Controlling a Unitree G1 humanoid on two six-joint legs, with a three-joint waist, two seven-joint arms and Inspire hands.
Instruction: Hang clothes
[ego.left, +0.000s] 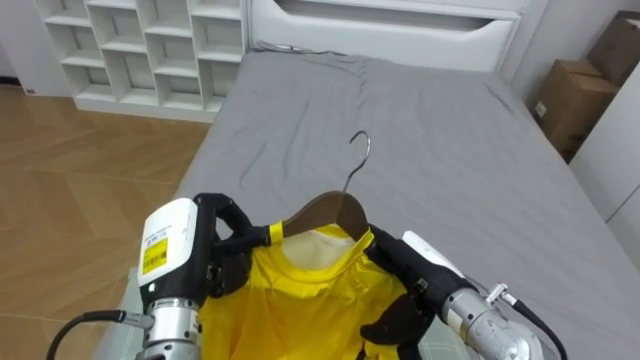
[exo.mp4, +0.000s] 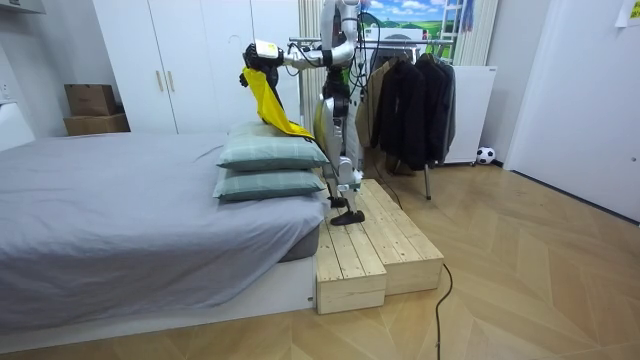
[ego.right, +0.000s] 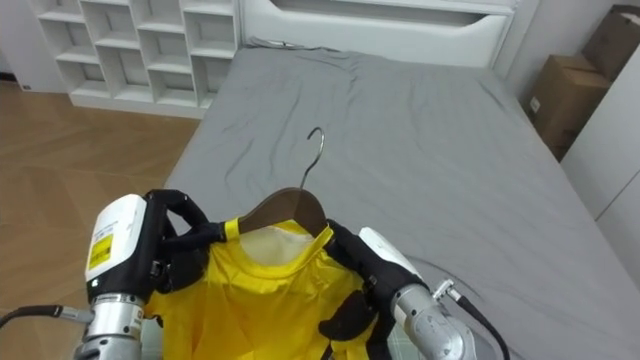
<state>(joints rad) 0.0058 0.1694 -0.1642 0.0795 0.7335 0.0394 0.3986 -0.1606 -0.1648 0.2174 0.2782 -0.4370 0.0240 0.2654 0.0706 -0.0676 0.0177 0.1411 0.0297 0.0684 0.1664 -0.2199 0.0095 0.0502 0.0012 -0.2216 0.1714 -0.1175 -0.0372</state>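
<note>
Left eye view: yellow shirt (ego.left: 300, 295) sits on wooden hanger (ego.left: 335, 212), held up over the grey bed (ego.left: 430, 130); its hook (ego.left: 360, 150) stands free at 12 o'clock of the collar. Left hand (ego.left: 225, 250) is at 9 o'clock of the hanger, fingers curled round shirt shoulder + hanger end. Right hand (ego.left: 395, 268) is at 4 o'clock, fingers open against the other shoulder. Room view: robot stands on a wooden step (exo.mp4: 370, 250) by the pillows (exo.mp4: 265, 155), shirt out front. The rack (exo.mp4: 428, 178) w/ dark clothes (exo.mp4: 405, 100) is behind it. Step in hand, prob.: close right hand on the other shoulder, before left lets go. To do it well: hold both shoulders level so hanger can't slip from the neck, keep hook upright + clear of cloth, and make sure the right grip is firm before releasing the left.
</note>
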